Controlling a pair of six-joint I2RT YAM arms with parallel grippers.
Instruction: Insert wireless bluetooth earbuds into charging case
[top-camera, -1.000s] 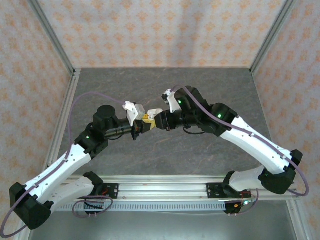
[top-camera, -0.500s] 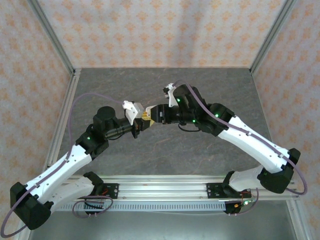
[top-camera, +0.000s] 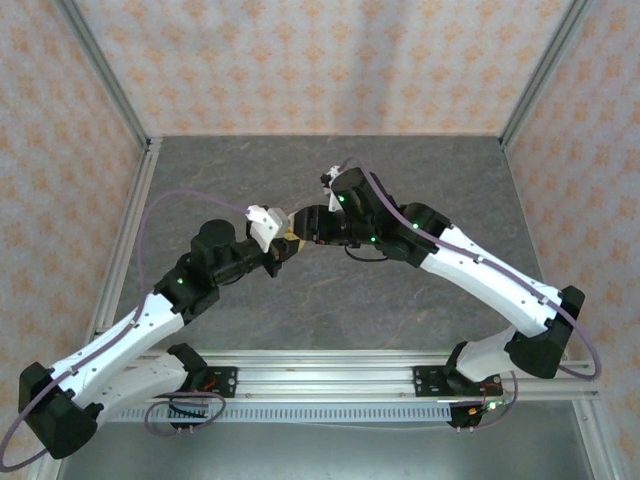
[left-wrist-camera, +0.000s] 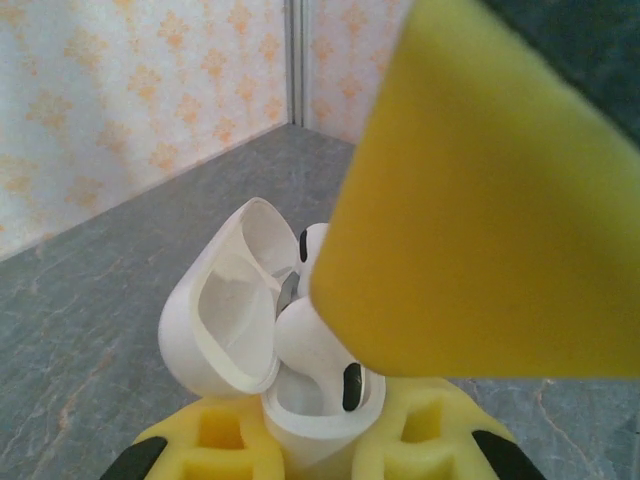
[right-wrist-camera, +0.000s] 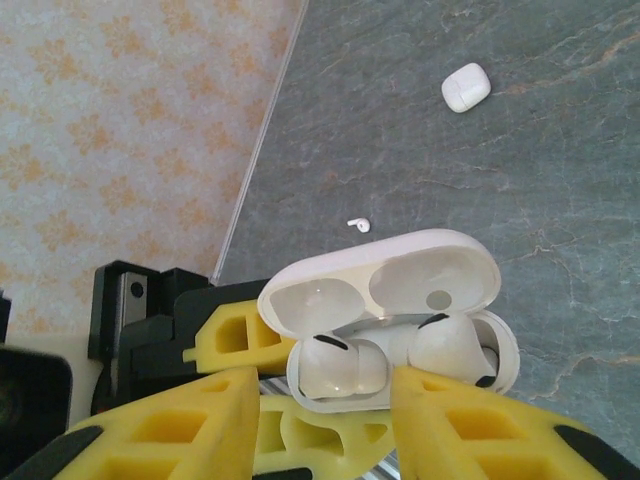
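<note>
The white charging case is held upright with its lid swung open, and my left gripper is shut on its base. Two glossy white earbuds sit in its sockets, the right one standing a little proud. My right gripper is open and straddles the case from above. One of its yellow fingers rests against the proud earbud. In the top view the two grippers meet mid-table.
A loose earbud lies on the grey table near the left wall. A second, closed white case sits farther off. Patterned walls enclose the table on three sides.
The right arm has pushed left and its gripper has come over the open case. The left gripper has shifted slightly left and back with the case.
</note>
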